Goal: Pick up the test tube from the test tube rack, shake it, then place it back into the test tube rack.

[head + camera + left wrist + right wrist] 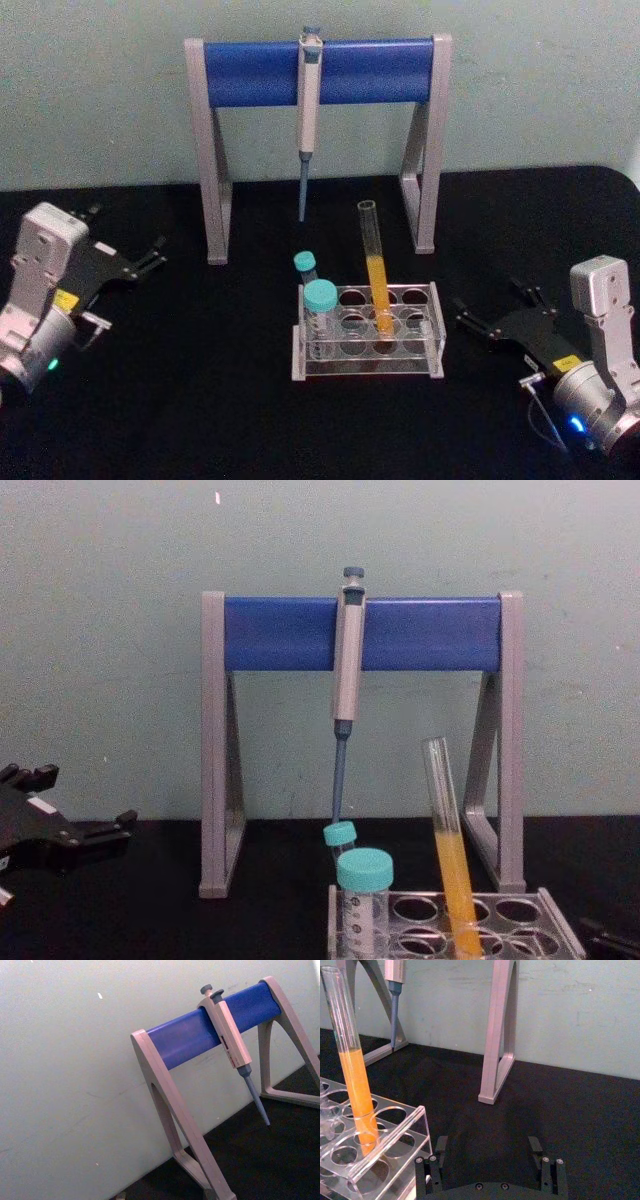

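My left hand (150,258): parked at the table's (200,420) far left, fingers spread and empty, well apart from the rack.

Pipette stand (318,70): grey legs, blue bar, behind the rack against the wall; a pipette (308,120) hangs from the bar, tip pointing down.

Small teal-capped tube (305,264) and wide teal-capped tube (320,300): in the left end of the test tube rack (430,335).

Test tube (376,275): uncapped, orange liquid in its lower half, seated in a middle hole of the rack; long axis near upright, leaning slightly back and left in the head view.

My right hand (490,325): low on the table just right of the rack, fingers spread, holding nothing. It is the nearer one; the tube lies to its left.

Obstruction, as I judge it: the rack's right wall sits between; the capped tubes stand on the far side, clear.
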Tool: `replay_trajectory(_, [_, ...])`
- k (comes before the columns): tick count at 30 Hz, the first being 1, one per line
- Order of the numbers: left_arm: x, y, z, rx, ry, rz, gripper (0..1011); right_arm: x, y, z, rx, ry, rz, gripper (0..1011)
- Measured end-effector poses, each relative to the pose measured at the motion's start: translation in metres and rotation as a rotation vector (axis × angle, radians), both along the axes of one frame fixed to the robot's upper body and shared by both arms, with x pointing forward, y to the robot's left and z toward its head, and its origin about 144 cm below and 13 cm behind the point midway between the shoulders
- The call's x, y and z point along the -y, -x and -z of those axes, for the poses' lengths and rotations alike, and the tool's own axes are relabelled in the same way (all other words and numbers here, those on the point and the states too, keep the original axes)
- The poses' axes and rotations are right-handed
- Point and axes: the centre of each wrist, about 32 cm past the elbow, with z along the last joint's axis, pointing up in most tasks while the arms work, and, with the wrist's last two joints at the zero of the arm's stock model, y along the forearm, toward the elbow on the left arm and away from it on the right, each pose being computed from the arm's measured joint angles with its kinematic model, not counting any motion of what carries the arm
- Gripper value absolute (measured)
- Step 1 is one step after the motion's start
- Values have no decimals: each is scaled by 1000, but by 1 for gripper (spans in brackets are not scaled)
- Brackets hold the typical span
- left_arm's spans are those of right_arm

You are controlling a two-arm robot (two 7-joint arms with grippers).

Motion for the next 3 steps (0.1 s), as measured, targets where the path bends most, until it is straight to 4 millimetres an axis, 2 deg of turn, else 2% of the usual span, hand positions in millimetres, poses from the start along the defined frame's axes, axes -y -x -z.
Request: replay_trajectory(3, [0, 0, 0, 0, 0, 0, 1001, 0, 0, 0, 0, 0, 0, 1000])
